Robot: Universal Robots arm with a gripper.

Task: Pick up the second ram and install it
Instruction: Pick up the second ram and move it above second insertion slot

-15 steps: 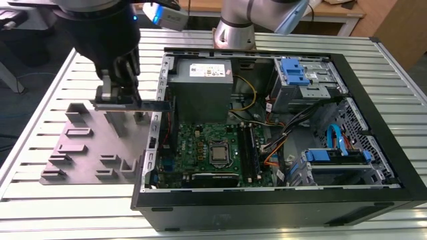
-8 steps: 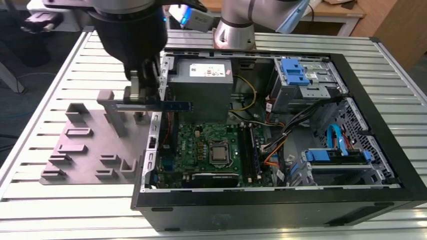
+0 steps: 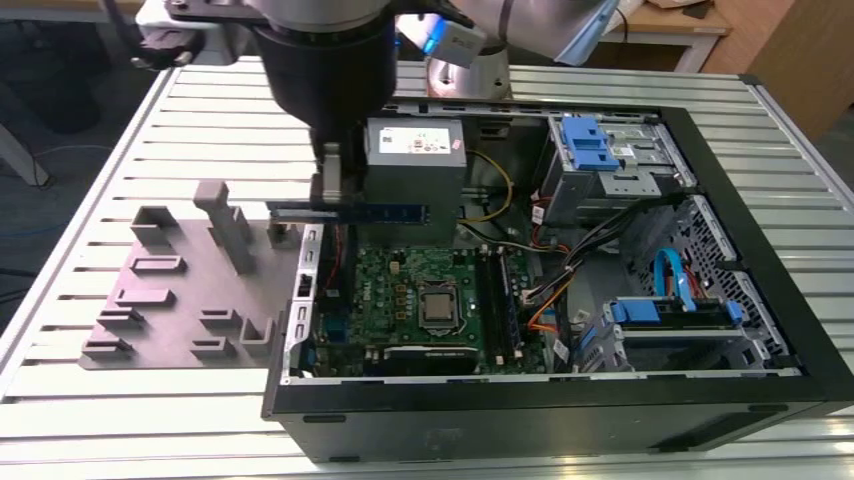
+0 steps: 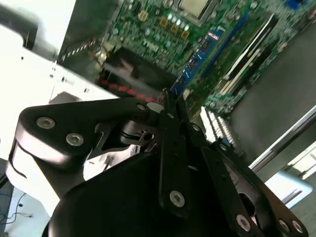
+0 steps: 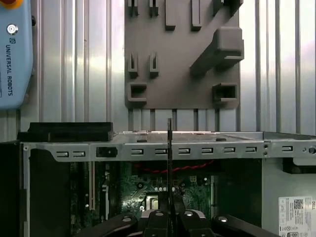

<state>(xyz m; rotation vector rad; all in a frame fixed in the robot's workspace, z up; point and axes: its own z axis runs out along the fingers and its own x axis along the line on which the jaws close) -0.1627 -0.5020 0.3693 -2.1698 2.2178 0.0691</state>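
Second ram [image 3: 387, 211], a thin blue-green memory stick, hangs level, clamped by the black gripper [image 3: 328, 205], with the green motherboard [image 3: 387, 290] below it.

A robotics lab bench (slotted aluminium table [image 3: 120, 160], opened computer case [image 3: 534, 420], grey fixture tray [image 3: 180, 295])

Table [image 3: 120, 130]: ribbed bare metal, brushed, pale. Tray [image 3: 187, 270]: smooth matt grey plastic. Case [image 3: 534, 410]: matt black outside, dull bare sheet metal inside. Motherboard [image 3: 387, 290]: glossy green board. Ram [image 3: 387, 212] in my grip: blue board, slight sheen. My gripper [image 4: 170, 101]: black metal, satin finish, bright screw heads.
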